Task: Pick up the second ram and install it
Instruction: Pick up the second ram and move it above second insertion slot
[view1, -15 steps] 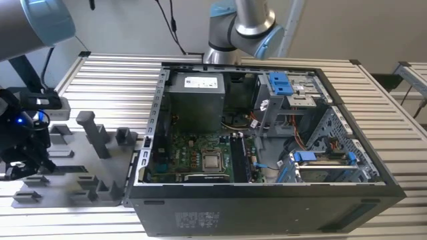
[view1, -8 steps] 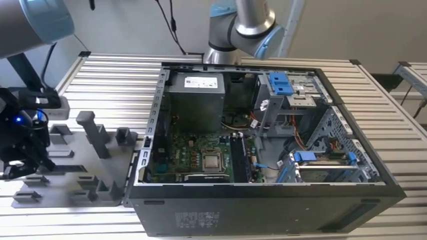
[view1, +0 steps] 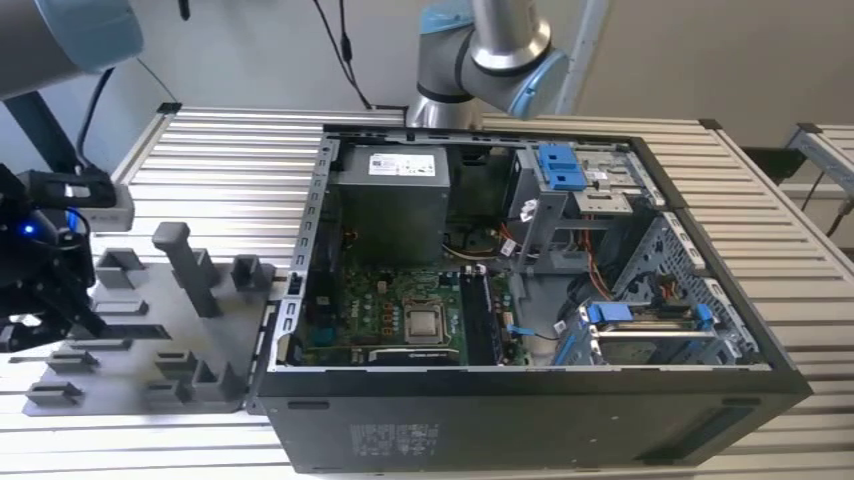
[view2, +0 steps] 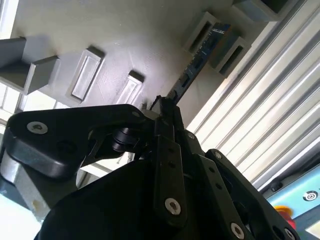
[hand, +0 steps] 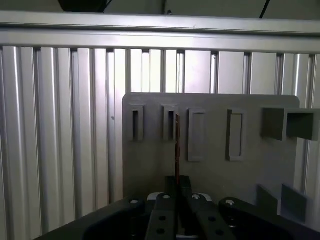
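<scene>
at the jaws first: my gripper (hand: 176, 186) looks pinched together on the near end of the second ram (hand: 176, 150). i see the stick edge-on, as 1 thin line running straight out ahead of the fingertips. in the second wrist view it leaves the tips and reaches away to 2 raised holder blocks (view2: 200, 30), with its far end seen between them. it has come free of its holder. i judge this to be the pick-up step: grip made, install not begun.

beyond the stick, ahead of the jaws, the grey fixture tray (hand: 215, 175) carries a row of 4 narrow slots, and the stick lines up with one of the inner 2. past the tray is the slatted table (hand: 60, 125).

in the exterior view the open computer case (view1: 534, 420) lies well apart from the jaws, across the tray, with its motherboard (view1: 387, 300) facing up.

i reckon the next move calls for carrying the stick over to the case. it also needs enough height to pass over the case wall.
</scene>
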